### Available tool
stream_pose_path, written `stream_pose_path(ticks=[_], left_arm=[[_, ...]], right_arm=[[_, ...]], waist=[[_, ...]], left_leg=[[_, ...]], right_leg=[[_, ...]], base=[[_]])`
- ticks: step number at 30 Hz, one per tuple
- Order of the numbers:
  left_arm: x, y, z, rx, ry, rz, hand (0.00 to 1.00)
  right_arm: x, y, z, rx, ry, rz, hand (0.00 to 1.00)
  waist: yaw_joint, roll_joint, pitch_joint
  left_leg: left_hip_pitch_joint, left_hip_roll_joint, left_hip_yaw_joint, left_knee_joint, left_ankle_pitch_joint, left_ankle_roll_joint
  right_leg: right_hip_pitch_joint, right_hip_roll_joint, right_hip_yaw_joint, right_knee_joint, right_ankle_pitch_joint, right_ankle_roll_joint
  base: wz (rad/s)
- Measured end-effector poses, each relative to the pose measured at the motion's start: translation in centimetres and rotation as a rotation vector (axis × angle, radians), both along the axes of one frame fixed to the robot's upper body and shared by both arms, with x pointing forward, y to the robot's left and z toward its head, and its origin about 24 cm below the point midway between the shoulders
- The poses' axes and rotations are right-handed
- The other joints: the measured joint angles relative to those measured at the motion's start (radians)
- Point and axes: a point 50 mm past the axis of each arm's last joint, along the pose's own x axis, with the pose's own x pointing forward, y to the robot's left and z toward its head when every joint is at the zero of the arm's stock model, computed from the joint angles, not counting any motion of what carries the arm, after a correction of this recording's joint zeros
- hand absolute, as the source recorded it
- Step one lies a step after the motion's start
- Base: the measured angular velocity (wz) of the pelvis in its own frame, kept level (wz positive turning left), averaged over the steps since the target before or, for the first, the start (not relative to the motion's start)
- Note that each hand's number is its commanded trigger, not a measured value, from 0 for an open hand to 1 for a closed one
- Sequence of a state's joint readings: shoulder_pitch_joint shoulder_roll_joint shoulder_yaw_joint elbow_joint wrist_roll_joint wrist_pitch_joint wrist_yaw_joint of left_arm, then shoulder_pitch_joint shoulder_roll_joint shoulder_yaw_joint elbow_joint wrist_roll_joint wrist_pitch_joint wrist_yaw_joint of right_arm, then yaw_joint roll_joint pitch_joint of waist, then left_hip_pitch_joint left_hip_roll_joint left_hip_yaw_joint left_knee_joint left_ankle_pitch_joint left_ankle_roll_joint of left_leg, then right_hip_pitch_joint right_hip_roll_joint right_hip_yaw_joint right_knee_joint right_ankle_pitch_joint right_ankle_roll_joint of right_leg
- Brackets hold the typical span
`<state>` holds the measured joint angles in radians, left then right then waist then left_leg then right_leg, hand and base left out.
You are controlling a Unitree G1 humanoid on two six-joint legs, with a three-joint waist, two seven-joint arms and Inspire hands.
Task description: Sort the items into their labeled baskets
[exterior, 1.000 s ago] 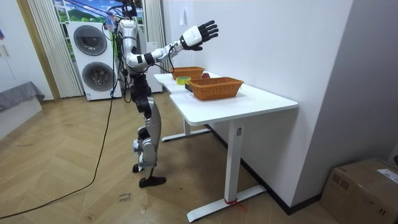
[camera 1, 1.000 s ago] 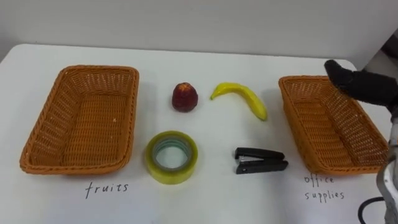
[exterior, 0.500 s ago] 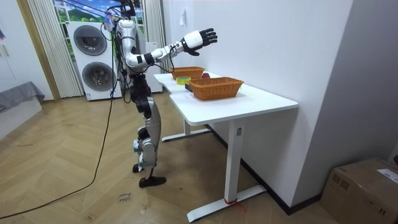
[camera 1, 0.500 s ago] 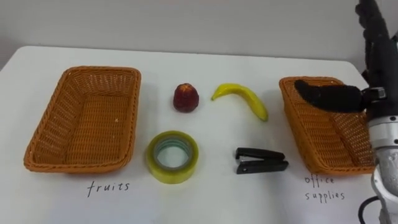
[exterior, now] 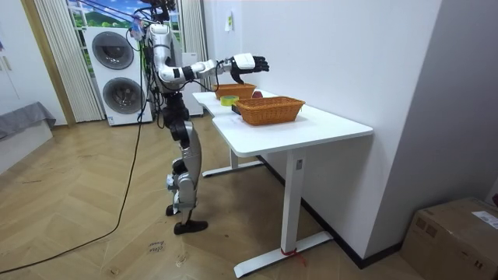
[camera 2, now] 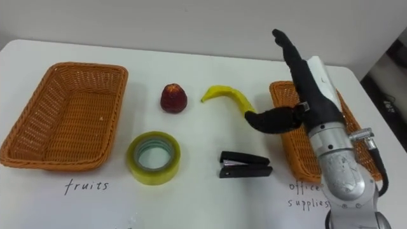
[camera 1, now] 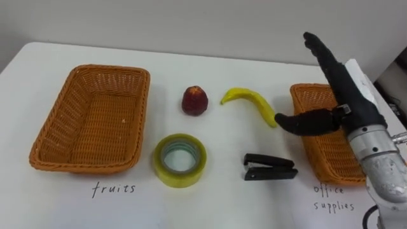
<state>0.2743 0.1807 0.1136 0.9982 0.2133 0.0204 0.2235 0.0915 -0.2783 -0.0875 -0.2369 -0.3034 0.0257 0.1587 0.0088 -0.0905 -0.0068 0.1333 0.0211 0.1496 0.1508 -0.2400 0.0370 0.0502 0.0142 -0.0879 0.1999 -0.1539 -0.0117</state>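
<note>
On the white table a red apple (camera 1: pixel 194 100) and a yellow banana (camera 1: pixel 249 102) lie at the middle back. A roll of yellow tape (camera 1: pixel 180 159) and a black stapler (camera 1: pixel 269 167) lie in front of them. An empty wicker basket (camera 1: pixel 82 166) stands at the left. A second wicker basket (camera 1: pixel 318 156) stands at the right, partly hidden by my right hand (camera 1: pixel 353 102). That hand hovers open over this basket's left rim, fingers straight toward the wall. Its thumb (camera 1: pixel 297 123) reaches toward the banana's near end. It holds nothing.
A handwritten label sits on the table in front of each basket. The wall runs close behind the table. In the room view I stand at the table's (exterior: pixel 311 124) long side, right arm out over it, with two washing machines (exterior: pixel 117 74) behind me.
My right hand has come down and moved left, from above the right basket's far side to its left rim, close to the banana. The eye view has shifted a little.
</note>
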Motion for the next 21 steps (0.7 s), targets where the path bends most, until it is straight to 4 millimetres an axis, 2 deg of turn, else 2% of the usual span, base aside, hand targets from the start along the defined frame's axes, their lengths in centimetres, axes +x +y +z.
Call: stream_pose_path(ticks=[12, 21], left_arm=[[0.0, 0.0, -0.1, -0.008, 0.011, 0.001, 0.00], [1.4, -0.3, 0.0, -0.038, -0.024, -0.015, 0.00]], right_arm=[[-0.1, 0.2, -1.2, -0.049, 0.124, 0.054, 0.00], [-0.3, 0.9, -2.3, -0.058, 0.250, 0.159, 0.00]], waist=[[0.003, 0.003, 0.0021], [0.026, 0.006, 0.0045]], left_leg=[[-0.003, 0.000, -0.003, 0.000, 0.000, 0.000], [-0.005, 0.001, -0.005, 0.000, 0.000, 0.000]], right_leg=[[0.001, 0.001, 0.002, -0.006, 0.003, -0.001], [0.002, 0.003, 0.000, -0.016, 0.009, -0.001]], base=[[0.00], [0.00]])
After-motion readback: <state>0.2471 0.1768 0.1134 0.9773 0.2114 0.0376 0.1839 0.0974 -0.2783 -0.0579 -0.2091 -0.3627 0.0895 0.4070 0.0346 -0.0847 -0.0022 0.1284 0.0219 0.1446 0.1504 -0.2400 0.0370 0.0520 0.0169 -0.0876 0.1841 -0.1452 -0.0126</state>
